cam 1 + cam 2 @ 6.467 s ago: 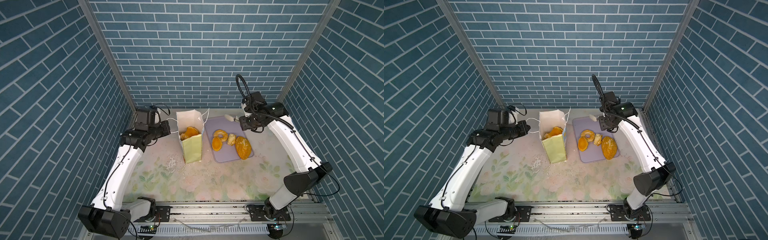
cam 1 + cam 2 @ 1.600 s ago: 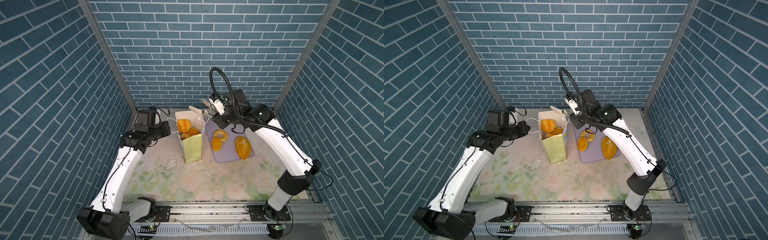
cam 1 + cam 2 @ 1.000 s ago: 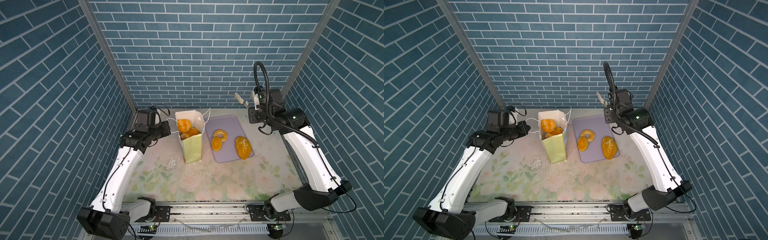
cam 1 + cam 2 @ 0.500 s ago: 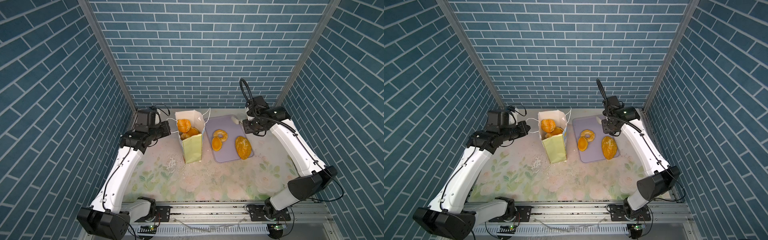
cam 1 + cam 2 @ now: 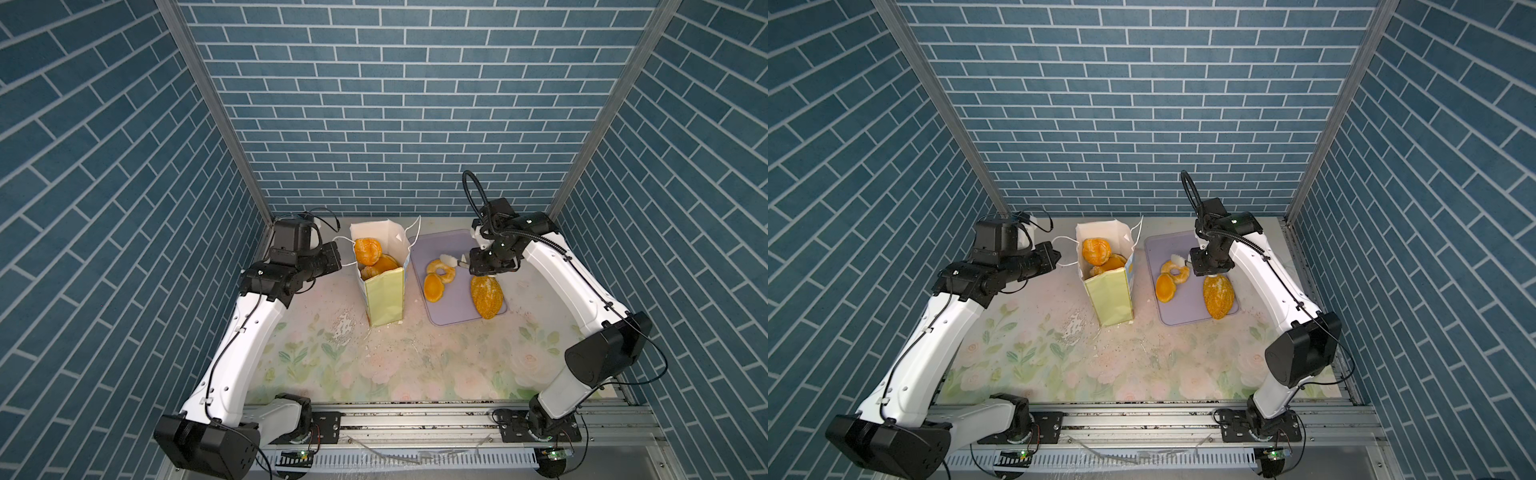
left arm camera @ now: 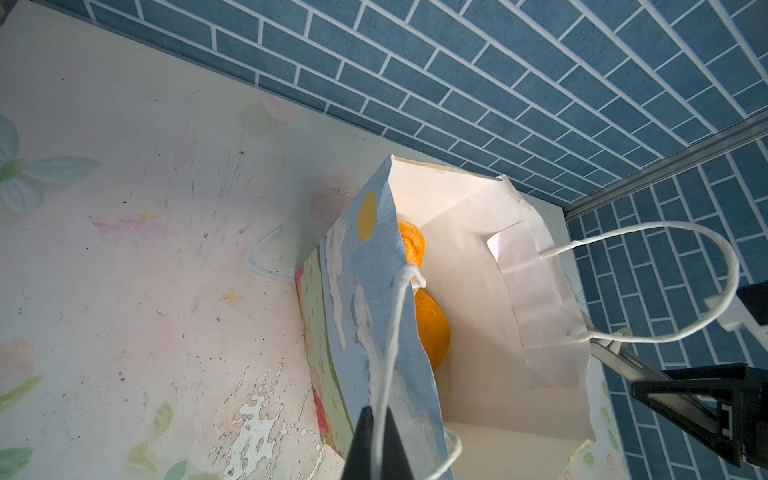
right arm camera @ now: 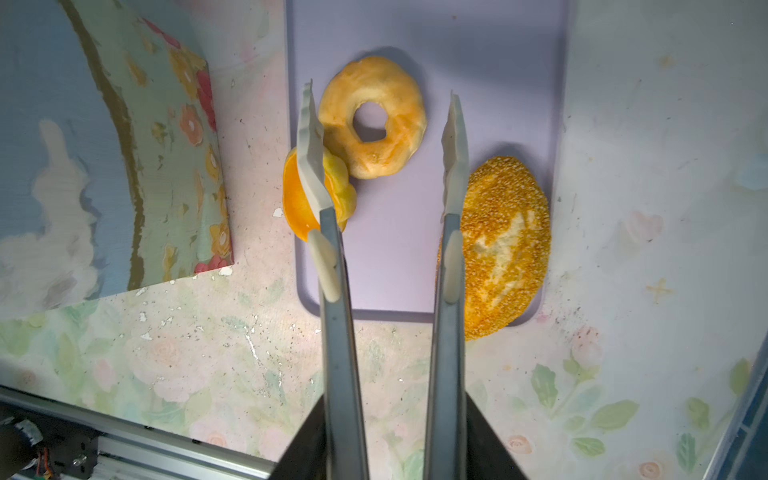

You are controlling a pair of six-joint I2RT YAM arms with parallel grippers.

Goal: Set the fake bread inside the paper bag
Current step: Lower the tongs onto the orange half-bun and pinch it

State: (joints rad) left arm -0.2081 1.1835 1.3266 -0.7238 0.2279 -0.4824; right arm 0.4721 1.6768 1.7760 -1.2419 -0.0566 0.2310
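The right gripper [image 7: 381,93] hangs over the far part of the lilac tray [image 7: 399,249] with its long fingers [image 7: 309,137] spread apart and nothing clamped between them; in the right wrist view the ring doughnut [image 7: 376,160] lies partly in the gap, one finger crosses the round orange bun [image 7: 293,199] and the doughnut's edge, and the other crosses the rim of the seeded loaf [image 7: 507,241]; whether either finger touches bread cannot be told. In both top views the tray [image 5: 457,307] sits right of centre on the floral table [image 5: 415,365], with the doughnut [image 5: 442,268] at the far left of the three, the bun [image 5: 433,287] just nearer and touching it, and the loaf [image 5: 487,297] on the right, its near tip over the tray's edge. The paper bag [image 5: 384,299] stands upright just left of the tray, mouth open, with several pieces of fake bread [image 5: 368,251] showing inside. The left gripper [image 6: 376,440] is pressed together, pinching the white cord handle [image 6: 395,332] on the bag's left face.
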